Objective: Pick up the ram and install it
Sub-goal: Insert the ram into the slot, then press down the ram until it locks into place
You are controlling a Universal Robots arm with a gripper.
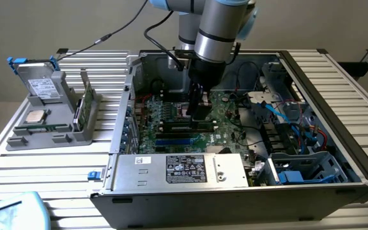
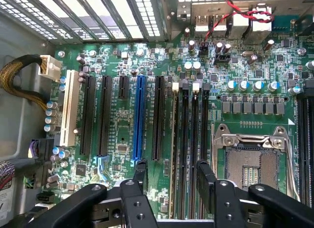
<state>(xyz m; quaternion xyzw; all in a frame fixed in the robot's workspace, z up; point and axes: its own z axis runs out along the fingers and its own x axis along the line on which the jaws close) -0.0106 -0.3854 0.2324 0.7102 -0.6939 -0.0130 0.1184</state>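
Closest in the exterior view, a pale blue rounded object point(image 1: 6, 211) lies on the ribbed aluminium desk point(image 1: 37, 163), off the near corner of the open black computer case point(image 1: 235, 206). Just inside the case's near wall sits a boxy silver power supply point(image 1: 184, 170) with a dark label. Beyond it lies the flat green motherboard point(image 1: 225, 112), studded with small cylinders and long, narrow slots. Over the middle of the case the black gripper point(image 1: 198, 117) hangs from the grey, tubular arm point(image 1: 219, 28). Its jaws stand wide with nothing between them, poised above the dark memory slots point(image 2: 184, 139) with white end clips. Outside the case, on the exterior view's left, a grey moulded holder point(image 1: 43, 136) carries the ram point(image 1: 82, 111), a thin green stick standing on edge. A square silver processor point(image 1: 37, 116) and a silver labelled drive point(image 1: 41, 88) with blue clips sit farther from the case.
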